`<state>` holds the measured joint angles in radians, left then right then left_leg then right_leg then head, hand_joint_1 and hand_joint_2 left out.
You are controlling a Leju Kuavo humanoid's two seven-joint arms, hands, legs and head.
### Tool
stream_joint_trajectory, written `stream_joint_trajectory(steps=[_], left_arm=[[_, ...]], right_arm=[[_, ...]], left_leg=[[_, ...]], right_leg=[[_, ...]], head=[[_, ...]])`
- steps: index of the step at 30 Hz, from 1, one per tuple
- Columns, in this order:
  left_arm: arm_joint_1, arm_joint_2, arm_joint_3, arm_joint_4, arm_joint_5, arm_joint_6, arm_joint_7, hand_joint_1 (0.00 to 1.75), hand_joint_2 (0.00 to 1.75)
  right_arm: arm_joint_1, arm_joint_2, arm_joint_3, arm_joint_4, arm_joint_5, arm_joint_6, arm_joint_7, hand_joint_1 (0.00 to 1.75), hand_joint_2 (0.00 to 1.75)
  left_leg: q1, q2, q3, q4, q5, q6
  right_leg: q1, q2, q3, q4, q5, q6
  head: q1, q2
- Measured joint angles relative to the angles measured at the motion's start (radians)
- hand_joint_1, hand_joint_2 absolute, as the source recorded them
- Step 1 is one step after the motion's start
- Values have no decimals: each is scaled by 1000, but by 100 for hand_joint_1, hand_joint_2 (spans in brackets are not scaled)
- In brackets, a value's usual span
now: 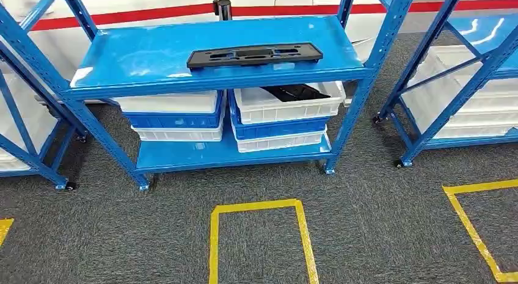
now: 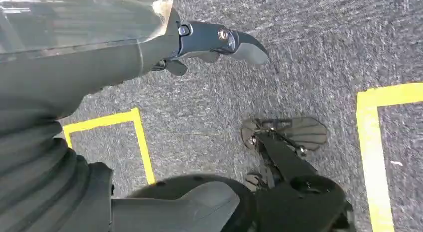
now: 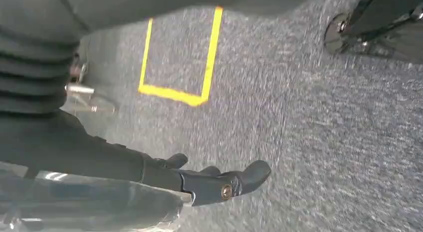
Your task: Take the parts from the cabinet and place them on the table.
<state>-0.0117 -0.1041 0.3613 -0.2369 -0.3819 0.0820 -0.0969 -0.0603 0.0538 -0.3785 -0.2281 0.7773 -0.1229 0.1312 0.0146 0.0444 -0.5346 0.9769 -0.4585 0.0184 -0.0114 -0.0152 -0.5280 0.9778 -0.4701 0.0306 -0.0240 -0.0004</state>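
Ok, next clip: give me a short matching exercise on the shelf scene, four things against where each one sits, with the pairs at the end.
Things:
1. flat black part
2. dark part
3. yellow tape outline
4. left hand

Places:
A. on the grey carpet in front of the rack
B. on the rack's top shelf
C. hanging over the carpet, holding nothing
D. inside the upper white bin on the lower shelf

Pairs: 1-B, 2-D, 3-A, 4-C
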Motion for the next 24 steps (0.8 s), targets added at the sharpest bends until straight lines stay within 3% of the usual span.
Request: stream_joint_trajectory(steps=[5,6,18,19,24], left_arm=[[28,17,-60,-25,71,-13,17,0,175],[33,19,-71,-29,84,-17,21,0,0],[94,62,-215,-92,250,-52,62,0,0],[100,66,-226,-97,263,-53,65,0,0],[125,79,-284,-122,337,-69,82,0,0]], right_arm=[[37,-10,63,-24,-145,24,-23,0,0],[43,-11,74,-29,-171,29,-27,0,0],[127,-31,223,-90,-510,79,-82,0,0],[135,-32,235,-95,-537,85,-87,0,175],[168,-40,295,-121,-681,106,-111,0,175]], left_leg=[[-4,0,0,0,0,-1],[-5,0,0,1,0,-1],[-7,0,-2,1,-1,0],[-7,0,-2,1,-2,0],[-6,0,-2,1,-3,-2]], right_leg=[[-2,0,0,0,0,0],[-2,0,0,0,0,0],[-5,0,-3,-1,0,0],[-5,0,-4,0,0,0],[-5,0,-9,0,0,0]], head=[[0,0],[0,0],[0,0],[0,0],[0,0]])
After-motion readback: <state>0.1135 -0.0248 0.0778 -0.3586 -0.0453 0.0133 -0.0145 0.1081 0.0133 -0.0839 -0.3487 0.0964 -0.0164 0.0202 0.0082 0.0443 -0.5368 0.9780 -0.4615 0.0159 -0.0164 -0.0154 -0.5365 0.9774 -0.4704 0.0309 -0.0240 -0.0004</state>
